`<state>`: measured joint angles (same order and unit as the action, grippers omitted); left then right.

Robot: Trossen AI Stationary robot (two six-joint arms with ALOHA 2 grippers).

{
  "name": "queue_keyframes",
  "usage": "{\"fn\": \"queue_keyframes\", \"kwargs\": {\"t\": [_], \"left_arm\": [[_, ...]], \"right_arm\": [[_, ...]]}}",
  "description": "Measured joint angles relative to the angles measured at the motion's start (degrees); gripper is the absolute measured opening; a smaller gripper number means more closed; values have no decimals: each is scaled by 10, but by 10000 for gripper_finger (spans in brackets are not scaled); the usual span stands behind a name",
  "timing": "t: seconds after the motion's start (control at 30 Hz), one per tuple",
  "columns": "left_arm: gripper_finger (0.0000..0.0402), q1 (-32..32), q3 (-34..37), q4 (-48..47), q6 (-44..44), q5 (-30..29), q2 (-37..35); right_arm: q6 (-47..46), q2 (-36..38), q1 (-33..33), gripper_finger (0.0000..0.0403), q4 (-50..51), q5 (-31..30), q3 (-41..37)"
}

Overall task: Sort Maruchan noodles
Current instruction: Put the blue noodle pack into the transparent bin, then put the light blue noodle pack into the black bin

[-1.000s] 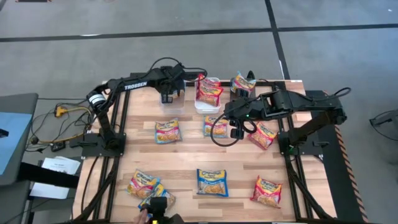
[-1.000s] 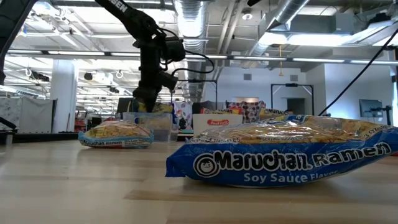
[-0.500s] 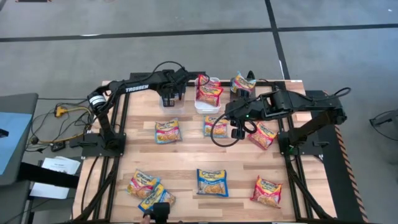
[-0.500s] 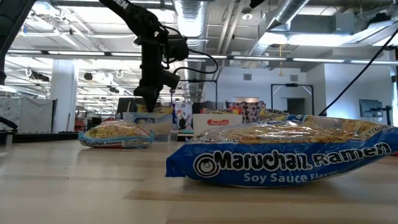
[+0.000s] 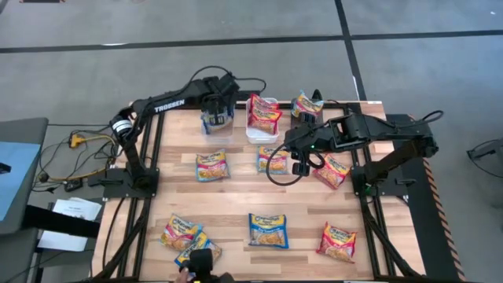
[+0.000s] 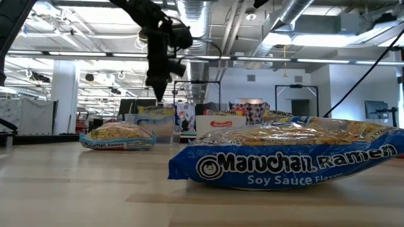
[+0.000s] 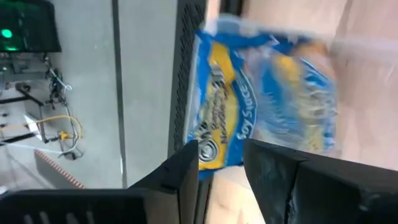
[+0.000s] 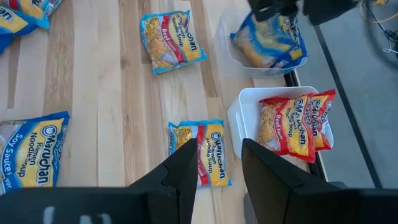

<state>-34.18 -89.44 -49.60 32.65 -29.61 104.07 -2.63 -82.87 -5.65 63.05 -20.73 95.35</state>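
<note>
A blue-and-yellow Maruchan packet [image 7: 267,93] lies in the clear bin [image 5: 217,129] at the table's back edge. My left gripper [image 5: 218,108] hangs open just above it, holding nothing; the low view shows that gripper [image 6: 156,94] clear of the bin. My right gripper [image 5: 299,167] hovers open over a blue-and-red packet [image 8: 200,153] near the table's middle, apart from it. The white bin [image 8: 240,116] holds red-and-yellow packets [image 8: 292,124]. Several more packets lie loose on the table, among them a blue one [image 5: 269,229] at the front.
Another packet [image 5: 306,104] sits at the back right beside the white bin. Loose packets lie at the front left [image 5: 185,237] and front right [image 5: 338,240]. Cables hang off the table's left side. A large blue packet [image 6: 284,157] fills the low view's foreground.
My left gripper has risen from the clear bin, leaving the blue-and-yellow packet inside. The right arm has not moved.
</note>
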Motion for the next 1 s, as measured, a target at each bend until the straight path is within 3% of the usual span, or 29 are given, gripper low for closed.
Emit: {"fn": "queue_keyframes", "kwargs": {"t": [0.3, 0.53, 0.63, 0.8, 1.0], "left_arm": [[116, -5, -86, -64, -47, 53, 0], [116, -5, -125, -147, -101, 59, -1], [116, -4, -125, -177, -131, 119, -14], [116, -3, -125, -184, -168, 279, -60], [116, 18, -125, -181, -230, 303, -126]], "right_arm": [[0, 0, 0, 147, 27, 0, 0], [-3, 2, 0, 147, 62, 0, 0], [-11, 3, 0, 147, 82, 0, 0], [-34, 5, 0, 147, 121, 0, -15], [-71, 48, 0, 147, 103, 1, -121]]}}
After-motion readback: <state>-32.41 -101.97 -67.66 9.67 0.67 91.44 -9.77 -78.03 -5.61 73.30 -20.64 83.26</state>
